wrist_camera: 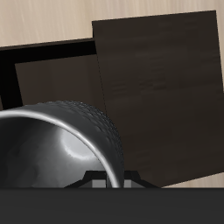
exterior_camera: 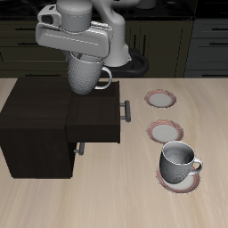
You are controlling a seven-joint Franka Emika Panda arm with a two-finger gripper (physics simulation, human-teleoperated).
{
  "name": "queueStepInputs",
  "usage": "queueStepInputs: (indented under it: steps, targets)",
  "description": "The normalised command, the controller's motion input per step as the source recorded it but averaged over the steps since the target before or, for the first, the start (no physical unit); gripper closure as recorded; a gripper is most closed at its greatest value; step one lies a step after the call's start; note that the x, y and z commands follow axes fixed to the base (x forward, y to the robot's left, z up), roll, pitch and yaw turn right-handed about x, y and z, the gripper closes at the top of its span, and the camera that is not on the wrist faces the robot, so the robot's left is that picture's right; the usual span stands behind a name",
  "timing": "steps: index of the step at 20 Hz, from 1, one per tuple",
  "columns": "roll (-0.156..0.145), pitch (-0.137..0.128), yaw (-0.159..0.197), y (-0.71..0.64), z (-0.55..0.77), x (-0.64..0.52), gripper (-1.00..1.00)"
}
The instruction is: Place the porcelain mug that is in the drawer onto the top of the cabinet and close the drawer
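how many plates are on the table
3. One farthest back beside the open drawer, one in the middle, one nearest the front edge under the squat mug. None seem hidden.

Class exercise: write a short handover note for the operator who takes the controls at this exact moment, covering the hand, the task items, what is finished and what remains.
Hand: shut on the porcelain mug, holding it by the rim, lifted clear of the drawer.
Drawer: pulled open, nothing visible inside it.
Cabinet: its flat top is bare.
Other mug: sitting on a plate near the table's front edge; leave it.
Done: mug taken out of the drawer.
Left: set the mug down on the cabinet top, release, then push the drawer shut.
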Motion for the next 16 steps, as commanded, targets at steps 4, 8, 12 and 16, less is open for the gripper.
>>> queueStepInputs:
  steps: [4, 8, 12, 16]
  targets:
    - [-0.019, -0.032, -0.002, -0.17, 0.22, -0.08, 1.0]
    - [-0.056, -0.022, -0.02, -0.48, 0.18, 0.02, 1.0]
    - [-0.066, -0.004, -0.014, -0.44, 0.05, 0.04, 1.0]
    - [-0.039, 0.0, -0.022, -0.27, -0.02, 0.05, 1.0]
